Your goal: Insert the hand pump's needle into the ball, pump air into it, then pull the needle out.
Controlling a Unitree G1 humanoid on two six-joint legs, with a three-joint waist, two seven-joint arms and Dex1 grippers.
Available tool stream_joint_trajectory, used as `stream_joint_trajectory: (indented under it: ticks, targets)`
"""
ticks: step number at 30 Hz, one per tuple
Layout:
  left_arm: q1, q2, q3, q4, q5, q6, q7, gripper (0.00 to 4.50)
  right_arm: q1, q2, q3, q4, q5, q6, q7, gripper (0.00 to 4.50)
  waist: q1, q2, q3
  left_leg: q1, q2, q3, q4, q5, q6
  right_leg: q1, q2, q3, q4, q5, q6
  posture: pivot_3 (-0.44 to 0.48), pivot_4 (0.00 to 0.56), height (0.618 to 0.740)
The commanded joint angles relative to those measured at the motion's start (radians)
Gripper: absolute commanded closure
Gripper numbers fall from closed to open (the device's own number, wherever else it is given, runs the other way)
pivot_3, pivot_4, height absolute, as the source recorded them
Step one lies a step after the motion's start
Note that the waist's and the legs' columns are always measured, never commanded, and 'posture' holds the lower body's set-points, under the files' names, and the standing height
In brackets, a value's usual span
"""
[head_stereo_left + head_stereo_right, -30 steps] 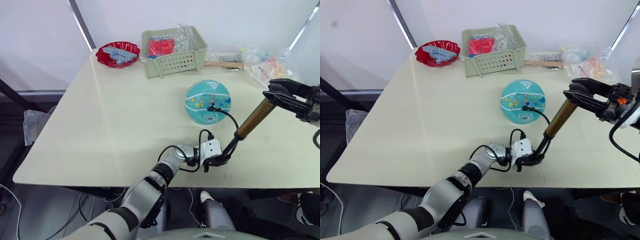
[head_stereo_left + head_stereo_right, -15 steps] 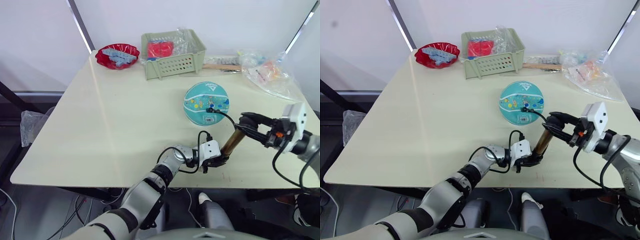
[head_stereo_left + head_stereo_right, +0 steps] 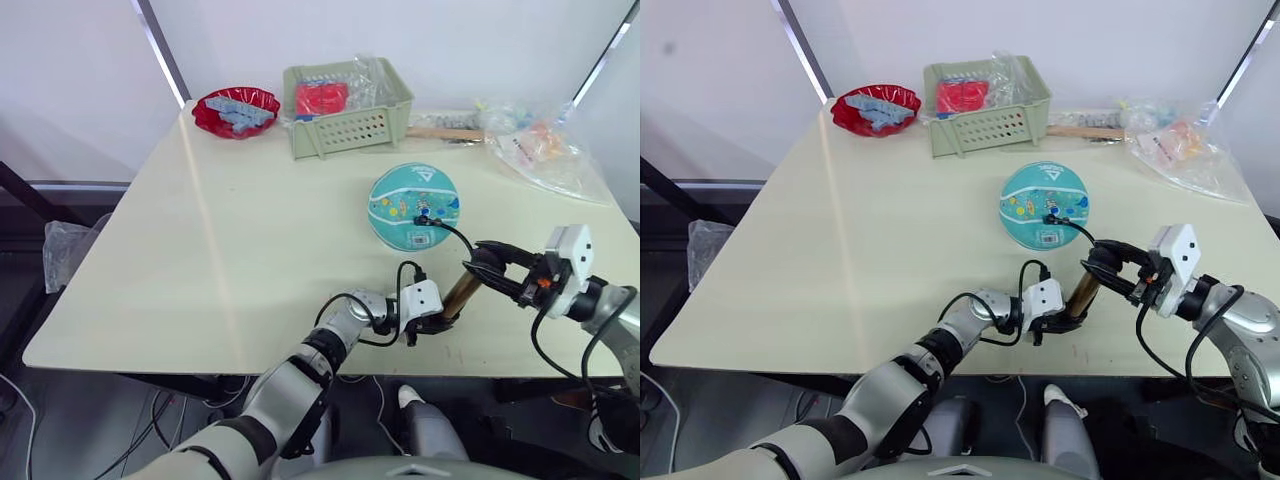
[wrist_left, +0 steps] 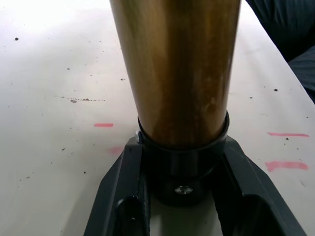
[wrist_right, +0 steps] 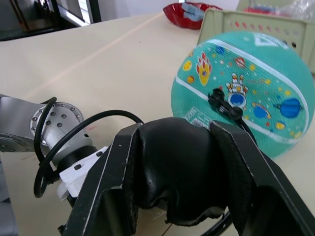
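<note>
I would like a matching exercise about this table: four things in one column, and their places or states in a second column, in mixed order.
Things:
1. ball
2. left gripper
3. right gripper
4. red bowl

Places or states:
A. shut on the pump's handle
B. at the table's far left corner, beside the basket
C. shut on the pump's bottom cap
D. mid-table, with the hose plugged into it

Pairs: 1-D, 2-C, 3-A, 4-B

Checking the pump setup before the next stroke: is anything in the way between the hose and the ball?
Nothing visible. The thin black hose runs freely from the hand pump to the ball, its end already on the ball's surface.
</note>
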Motion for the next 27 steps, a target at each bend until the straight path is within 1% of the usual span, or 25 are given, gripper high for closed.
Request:
stream_joint_trajectory:
  ticks: [1, 5, 10, 14, 16, 21, 27]
  targets:
    - [0.048, 0.043, -0.037, 0.104, 0.067, 0.069, 0.005, 3.31, -0.045, -0.047, -0.126, -0.028, 0.091, 0.061, -0.009, 2.82, 0.001, 0.003, 0.002, 0.000, 0.000, 0.000, 0.000, 0.000, 0.000, 0.000, 0.000, 0.000, 0.000, 0.000, 0.000, 0.000, 0.150, 0.737]
    - [0.047, 0.044, -0.037, 0.104, 0.068, 0.069, 0.004, 3.31, -0.102, -0.113, -0.222, -0.045, 0.187, 0.126, 0.004, 2.82, 0.001, 0.005, 0.004, -0.001, -0.001, 0.000, 0.000, 0.000, 0.000, -0.001, 0.000, 0.000, 0.000, 0.000, 0.001, 0.000, 0.150, 0.737]
    - [0.047, 0.044, -0.037, 0.105, 0.069, 0.069, 0.003, 3.31, -0.129, -0.152, -0.271, -0.047, 0.237, 0.176, 0.002, 2.82, 0.002, 0.006, 0.006, -0.001, -0.001, 0.000, 0.000, 0.000, 0.000, 0.000, 0.000, 0.000, 0.000, 0.001, 0.001, 0.000, 0.150, 0.737]
    - [0.047, 0.047, -0.038, 0.103, 0.069, 0.067, -0.001, 3.31, -0.211, -0.258, -0.367, -0.016, 0.316, 0.257, 0.004, 2.82, 0.001, 0.008, 0.007, -0.001, -0.001, 0.002, 0.000, 0.000, 0.000, -0.001, -0.001, 0.001, 0.000, 0.001, 0.001, 0.000, 0.150, 0.737]
    - [0.047, 0.048, -0.038, 0.104, 0.069, 0.067, -0.002, 3.31, -0.244, -0.291, -0.391, -0.002, 0.351, 0.290, -0.003, 2.82, 0.001, 0.009, 0.008, -0.001, -0.001, 0.001, 0.001, 0.000, 0.000, -0.001, -0.001, 0.001, 0.000, 0.001, 0.001, 0.000, 0.150, 0.737]
    - [0.046, 0.050, -0.039, 0.105, 0.071, 0.067, -0.002, 3.31, -0.304, -0.319, -0.412, 0.020, 0.397, 0.343, -0.021, 2.82, 0.002, 0.007, 0.009, -0.002, -0.001, 0.001, 0.000, 0.000, 0.000, -0.001, -0.001, 0.000, 0.000, 0.001, 0.001, 0.000, 0.150, 0.737]
    - [0.047, 0.050, -0.040, 0.106, 0.072, 0.066, -0.001, 3.31, -0.277, -0.313, -0.371, -0.002, 0.376, 0.359, 0.004, 2.82, 0.001, 0.008, 0.009, -0.002, -0.001, 0.001, 0.001, 0.000, 0.000, -0.001, -0.001, 0.001, 0.000, 0.001, 0.001, 0.000, 0.150, 0.737]
